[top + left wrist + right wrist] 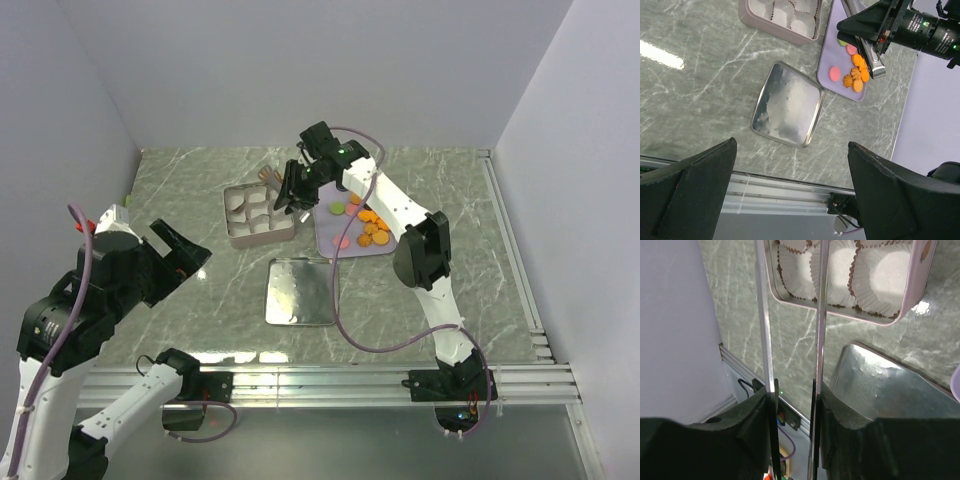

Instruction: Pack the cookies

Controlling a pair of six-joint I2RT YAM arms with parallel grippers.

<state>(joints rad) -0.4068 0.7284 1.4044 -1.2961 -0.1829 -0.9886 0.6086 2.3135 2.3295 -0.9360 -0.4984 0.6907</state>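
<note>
Left fingers (690,195) spread empty, right fingers (742,440) clamping tongs (765,340), cookies (372,228) on tray (827,56), tin's (233,215) paper cups (837,270) empty

1. A pink square tin (258,241) stands open on the grey marbled table (480,240), with white paper cups (250,208) inside it.
2. A silvery square lid (299,291) lies inside-up, apart from the tin on its near side.
3. A lavender tray (328,228) sits just right of the tin.
4. Metal tongs (821,315) reach over the tin's edge, blades slightly apart.

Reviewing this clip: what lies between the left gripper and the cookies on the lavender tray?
The square metal lid, shiny side up on the table, lies between the left gripper and the cookies; the left wrist view shows it.
</note>
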